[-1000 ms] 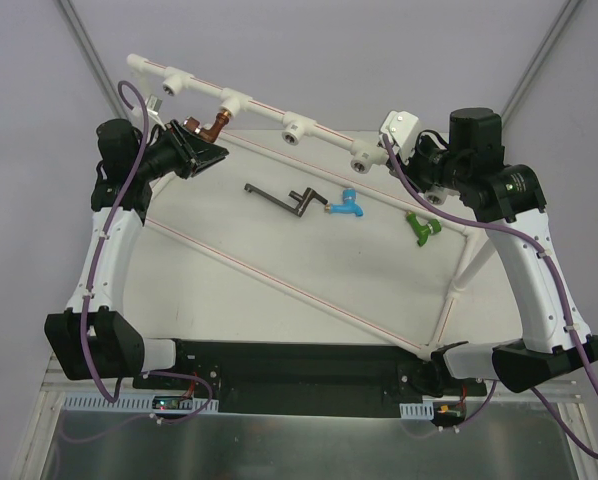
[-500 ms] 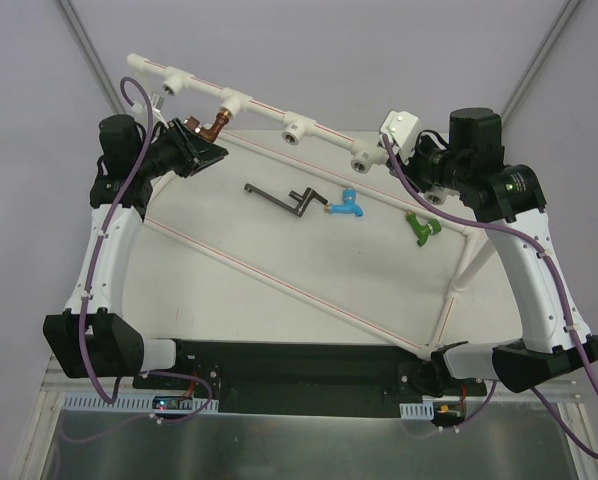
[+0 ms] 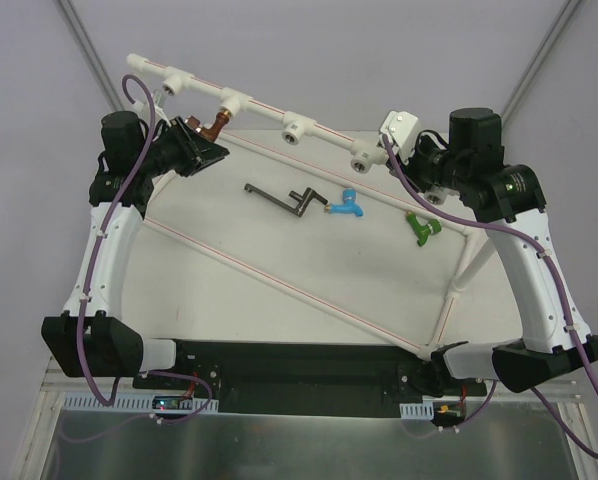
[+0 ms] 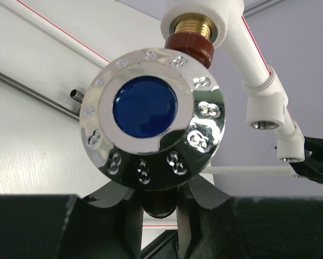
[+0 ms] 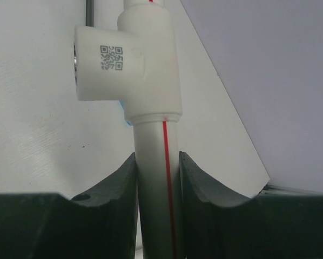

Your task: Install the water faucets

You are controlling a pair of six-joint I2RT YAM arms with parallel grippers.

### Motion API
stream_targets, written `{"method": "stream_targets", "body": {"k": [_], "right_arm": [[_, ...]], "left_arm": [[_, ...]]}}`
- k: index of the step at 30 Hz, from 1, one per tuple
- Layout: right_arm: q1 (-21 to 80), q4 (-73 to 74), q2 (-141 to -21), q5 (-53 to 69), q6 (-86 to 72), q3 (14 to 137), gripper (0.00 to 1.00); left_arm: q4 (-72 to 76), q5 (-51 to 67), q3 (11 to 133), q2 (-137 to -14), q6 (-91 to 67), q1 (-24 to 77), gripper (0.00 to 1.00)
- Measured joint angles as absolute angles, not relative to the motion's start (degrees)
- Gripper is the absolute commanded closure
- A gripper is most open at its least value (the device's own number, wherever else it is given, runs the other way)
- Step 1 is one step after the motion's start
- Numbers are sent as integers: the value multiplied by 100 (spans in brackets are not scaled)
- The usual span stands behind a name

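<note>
White pipe frame (image 3: 297,126) with tee sockets (red stripe along it), dark metal tool (image 3: 301,199) on white table (image 3: 309,260)

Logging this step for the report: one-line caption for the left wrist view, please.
Left jaws grip the red-brown faucet, its brass end in a white pipe socket.

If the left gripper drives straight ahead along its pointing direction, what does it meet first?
The left gripper is shut on the red-brown faucet, whose brass end sits at a white tee socket; that tee likely comes first.
</note>
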State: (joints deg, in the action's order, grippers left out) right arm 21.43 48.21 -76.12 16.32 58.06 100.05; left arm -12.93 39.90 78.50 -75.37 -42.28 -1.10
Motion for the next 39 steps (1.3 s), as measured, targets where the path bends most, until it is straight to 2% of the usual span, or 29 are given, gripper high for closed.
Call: {"method": "stream_targets", "body": {"k": [18,39], "right_arm": [[2163,4821,-7609,1610,5813,10005,98],[2178,4821,-7609,1584,5824,10003,98]], "left_arm": [[-1664,3787,8090,-7575,-3972,-67,100],[-2370,2943,8552,-7653,-3135,307,100]]}}
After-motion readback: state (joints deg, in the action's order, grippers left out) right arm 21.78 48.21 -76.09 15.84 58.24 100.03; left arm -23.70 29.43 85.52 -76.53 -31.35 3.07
